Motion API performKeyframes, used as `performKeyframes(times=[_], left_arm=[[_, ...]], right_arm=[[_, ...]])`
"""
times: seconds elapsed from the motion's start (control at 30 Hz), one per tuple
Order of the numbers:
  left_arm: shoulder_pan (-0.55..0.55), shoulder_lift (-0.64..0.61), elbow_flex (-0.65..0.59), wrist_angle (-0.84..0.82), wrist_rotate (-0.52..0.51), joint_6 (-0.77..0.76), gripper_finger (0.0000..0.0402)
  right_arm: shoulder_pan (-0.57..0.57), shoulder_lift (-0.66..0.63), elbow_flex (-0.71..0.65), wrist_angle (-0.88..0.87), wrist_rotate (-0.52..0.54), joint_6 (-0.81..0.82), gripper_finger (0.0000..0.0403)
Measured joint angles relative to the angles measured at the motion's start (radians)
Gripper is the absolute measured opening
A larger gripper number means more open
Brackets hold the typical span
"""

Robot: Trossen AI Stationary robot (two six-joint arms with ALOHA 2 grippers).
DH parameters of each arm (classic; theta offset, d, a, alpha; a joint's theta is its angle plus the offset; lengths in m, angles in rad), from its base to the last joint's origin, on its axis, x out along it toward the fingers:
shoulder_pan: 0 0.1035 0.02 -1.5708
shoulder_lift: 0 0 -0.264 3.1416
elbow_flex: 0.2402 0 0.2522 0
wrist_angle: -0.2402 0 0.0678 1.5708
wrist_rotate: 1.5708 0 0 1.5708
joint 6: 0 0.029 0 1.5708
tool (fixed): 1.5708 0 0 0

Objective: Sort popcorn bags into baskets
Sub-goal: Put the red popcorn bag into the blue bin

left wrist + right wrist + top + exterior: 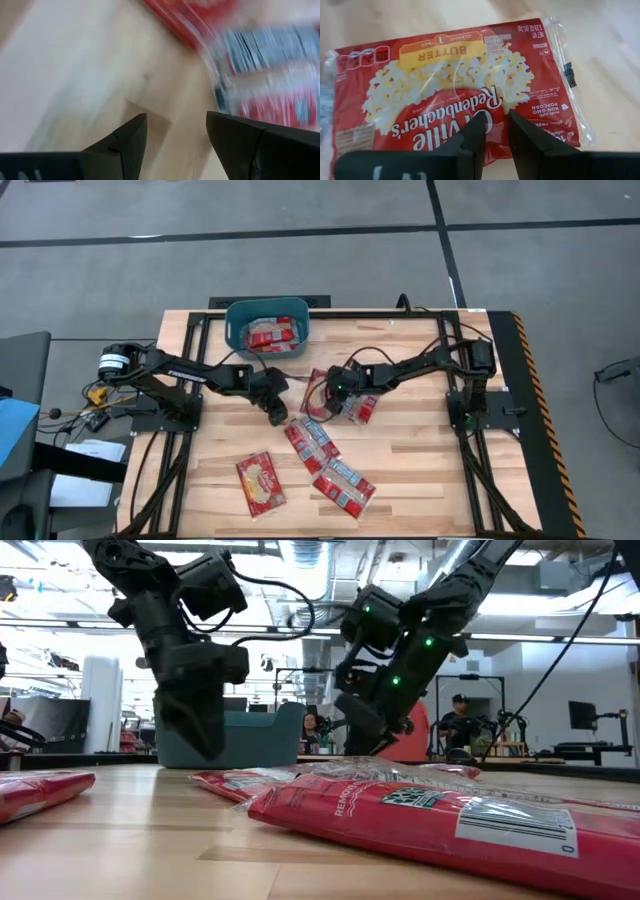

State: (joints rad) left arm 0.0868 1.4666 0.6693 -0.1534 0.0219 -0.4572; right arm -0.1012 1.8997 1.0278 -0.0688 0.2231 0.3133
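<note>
the left gripper (pixel 277 416) is hanging just above the table (pixel 420 470) near its middle, its two fingers (pixel 131 142) standing apart with bare wood showing between them and nothing in them. a red popcorn bag (pixel 311 442) is lying just beside it, toward the front. the right gripper (pixel 318 402) is reaching in from the other side, its fingers (pixel 475 137) sitting nearly together over the print of a popcorn packet (pixel 445 85) that is lying flat under it; whether they are pinching the wrapper i cannot tell. another bag (pixel 362 409) is resting just to the right of that gripper. two more packets are lying nearer the front edge, one (pixel 260 483) to the left and one (pixel 344 485) to the right. the teal basket (pixel 238 315) is sitting at the far edge of the table, behind the left gripper, already holding red bags (pixel 274 334).
</note>
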Motion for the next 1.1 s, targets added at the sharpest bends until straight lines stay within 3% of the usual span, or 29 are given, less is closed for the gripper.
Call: performKeyframes(times=[0.2, 0.4, 0.6, 0.9, 1.1], left_arm=[[0.006, 0.0, -0.035, 0.058, -0.06, -0.241, 0.0192], [0.01, 0.001, -0.197, 0.373, -0.055, -0.417, 0.0192], [0.045, 0.002, -0.312, 0.634, -0.04, -0.469, 0.0197], [0.072, 0.002, -0.317, 0.645, -0.034, -0.446, 0.0246], [0.073, 0.002, -0.317, 0.675, -0.03, -0.449, 0.025]], right_arm=[[0.044, 0.008, 0.0, 0.037, 0.033, 0.09, 0.0107], [0.05, 0.008, 0.0, 0.043, 0.041, 0.14, 0.0107], [0.049, 0.008, 0.0, 0.077, 0.044, 0.186, 0.0107], [0.054, 0.003, 0.002, 0.121, 0.045, 0.212, 0.0107], [0.119, -0.082, 0.007, 0.036, 0.073, 0.297, 0.0107]])
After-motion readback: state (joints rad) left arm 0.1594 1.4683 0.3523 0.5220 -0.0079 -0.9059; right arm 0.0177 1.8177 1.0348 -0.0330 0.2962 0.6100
